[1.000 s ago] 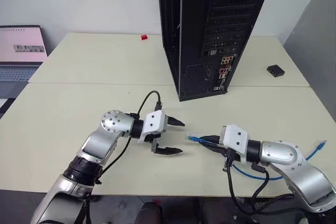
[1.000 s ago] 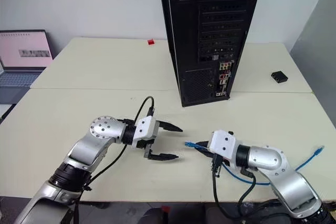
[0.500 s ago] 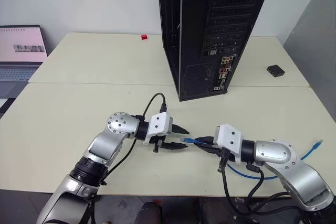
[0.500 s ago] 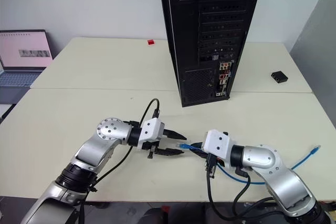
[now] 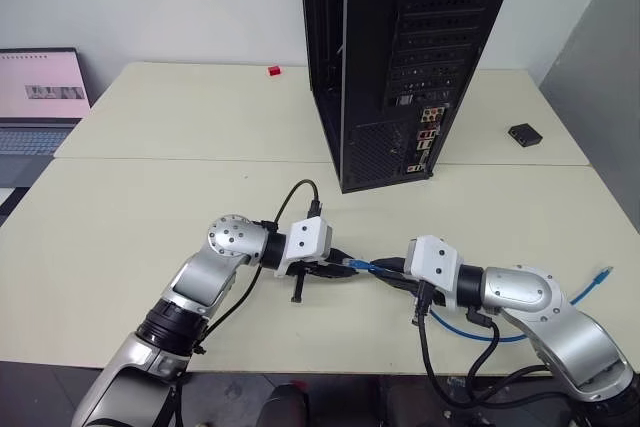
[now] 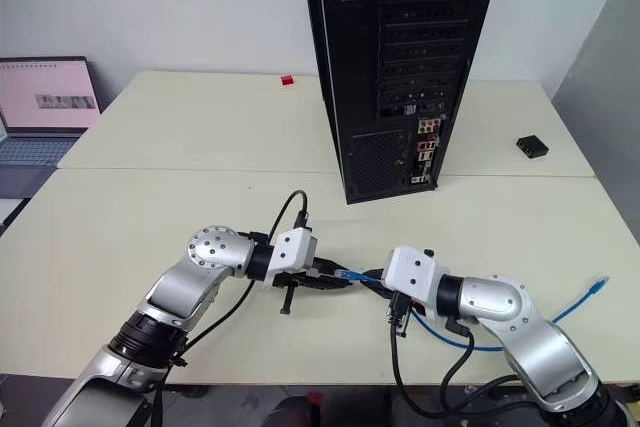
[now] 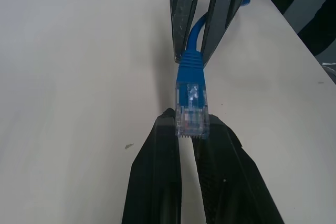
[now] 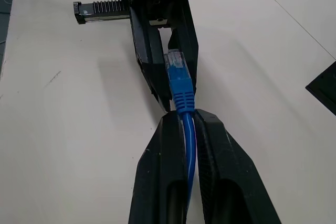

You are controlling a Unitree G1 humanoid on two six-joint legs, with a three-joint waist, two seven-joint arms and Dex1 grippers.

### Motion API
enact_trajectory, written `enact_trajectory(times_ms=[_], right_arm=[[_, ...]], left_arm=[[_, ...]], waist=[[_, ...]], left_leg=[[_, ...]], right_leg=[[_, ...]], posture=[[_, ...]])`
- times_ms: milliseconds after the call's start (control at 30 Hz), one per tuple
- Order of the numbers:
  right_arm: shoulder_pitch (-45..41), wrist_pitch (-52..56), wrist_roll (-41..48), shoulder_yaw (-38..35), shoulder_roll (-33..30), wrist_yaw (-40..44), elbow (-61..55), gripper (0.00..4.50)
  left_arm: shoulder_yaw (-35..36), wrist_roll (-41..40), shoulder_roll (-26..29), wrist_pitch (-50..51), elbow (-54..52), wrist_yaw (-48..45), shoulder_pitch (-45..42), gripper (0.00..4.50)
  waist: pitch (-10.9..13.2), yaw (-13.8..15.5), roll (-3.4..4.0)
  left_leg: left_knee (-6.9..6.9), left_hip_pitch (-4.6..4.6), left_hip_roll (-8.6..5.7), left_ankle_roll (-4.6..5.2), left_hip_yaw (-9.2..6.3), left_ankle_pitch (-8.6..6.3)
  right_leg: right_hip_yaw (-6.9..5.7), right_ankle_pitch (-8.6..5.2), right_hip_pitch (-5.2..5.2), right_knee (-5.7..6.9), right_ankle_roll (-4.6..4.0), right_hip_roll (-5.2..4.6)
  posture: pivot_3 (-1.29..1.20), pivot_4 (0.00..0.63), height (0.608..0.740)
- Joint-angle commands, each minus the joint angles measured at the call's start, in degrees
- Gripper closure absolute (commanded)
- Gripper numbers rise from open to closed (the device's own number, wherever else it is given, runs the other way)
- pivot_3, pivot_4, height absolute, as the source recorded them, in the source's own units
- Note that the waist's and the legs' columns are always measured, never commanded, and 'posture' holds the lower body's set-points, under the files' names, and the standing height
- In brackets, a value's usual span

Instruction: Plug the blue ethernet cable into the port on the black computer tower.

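Low over the front of the table, my two grippers meet tip to tip. My right gripper [image 5: 388,269] is shut on the blue ethernet cable [image 8: 187,129] just behind its plug [image 7: 191,109]. My left gripper [image 7: 191,129] faces it and is shut on the tip of that clear-blue plug. The rest of the cable [image 5: 500,337] loops under my right arm to its free end [image 5: 604,273]. The black computer tower [image 5: 400,57] stands upright at the back. Its rear panel faces me, and the port sits somewhere in the coloured connector strip [image 5: 427,133], too small to pick out.
A laptop [image 5: 40,97] sits at the far left edge. A small red object [image 5: 274,71] lies left of the tower, and a small flat black box [image 5: 524,134] lies right of it. The table's front edge [image 5: 330,367] runs just below both arms.
The left gripper's fingers have closed from wide open onto the plug's tip. The right gripper has kept its hold on the cable, with the plug still pointing at the left gripper.
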Motion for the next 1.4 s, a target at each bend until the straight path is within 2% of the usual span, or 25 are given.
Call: enact_trajectory(times_ms=[33,100,267,867,900,933,1067,1133,1400], right_arm=[[-0.30,-0.91,0.02,-0.23,-0.39,0.55,-1.44,4.50],[-0.20,-0.93,0.03,-0.31,-0.48,0.58,-1.45,4.50],[0.07,-1.04,-0.01,-0.38,-0.64,0.61,-1.38,4.50],[0.47,-1.28,-0.89,-0.04,-1.13,1.56,-0.76,4.50],[0.50,-1.30,-0.93,-0.05,-1.15,1.60,-0.77,4.50],[0.55,-1.31,-0.94,-0.07,-1.19,1.62,-0.81,4.50],[0.67,-1.37,-0.99,-0.14,-1.23,1.62,-0.95,4.50],[0.68,-1.43,-1.01,-0.16,-1.26,1.63,-0.97,4.50],[0.37,-1.84,-1.34,0.19,-1.36,1.75,-0.82,4.50]], left_arm=[[0.99,-0.72,0.70,0.99,-0.68,0.00,-0.04,4.35],[0.97,0.58,0.98,-1.91,0.39,0.32,0.28,3.65],[1.48,0.98,0.21,-5.81,1.09,1.90,1.29,2.61],[2.53,-2.87,-1.83,-2.43,-0.11,2.10,0.69,2.61],[2.52,-2.88,-1.81,-2.34,-0.08,2.03,0.66,2.98],[2.53,-2.85,-1.82,-2.28,-0.06,2.06,0.64,3.04],[2.37,-2.73,-1.70,-2.07,-0.10,1.67,0.60,4.06],[2.29,-2.58,-1.69,-2.16,-0.13,1.43,0.60,4.35],[1.94,-1.20,-1.53,-4.22,0.40,1.41,0.99,4.46]], waist=[[0.00,-0.01,0.00],[0.00,-0.01,0.00],[0.00,0.01,0.00],[0.00,0.01,0.00],[0.00,0.01,0.00],[0.00,0.01,0.00],[0.00,0.01,0.00],[0.00,0.01,0.00],[0.00,0.01,0.00]], left_leg=[[0.00,0.00,0.00,0.00,0.00,0.00],[0.00,0.00,0.00,0.00,0.00,0.00],[0.00,0.00,0.00,0.00,0.00,0.00],[0.01,0.00,0.00,0.00,0.00,0.00],[0.01,0.00,0.00,0.00,0.00,0.00],[0.00,0.00,0.00,0.00,0.00,0.00],[0.01,0.00,0.00,0.00,0.00,0.00],[0.01,0.00,0.00,0.00,0.00,0.00],[0.01,0.00,0.00,0.00,-0.01,0.00]], right_leg=[[0.00,0.00,0.00,0.00,0.00,0.00],[0.00,0.00,0.00,0.00,0.00,0.00],[0.00,0.00,0.00,0.00,0.00,0.00],[-0.01,0.00,0.00,0.00,0.00,0.00],[-0.01,0.00,0.00,0.00,0.00,-0.01],[-0.01,0.00,0.00,0.00,0.00,-0.01],[-0.01,0.00,0.00,0.00,0.00,0.00],[-0.01,0.00,0.00,0.00,0.00,0.00],[-0.01,0.00,0.00,0.00,0.00,-0.01]], posture=[[0.00,0.150,0.740],[0.00,0.150,0.740],[0.00,0.150,0.740],[0.00,0.150,0.740],[0.00,0.150,0.740],[0.00,0.150,0.740],[0.00,0.150,0.740],[0.00,0.150,0.740],[0.00,0.150,0.740]])
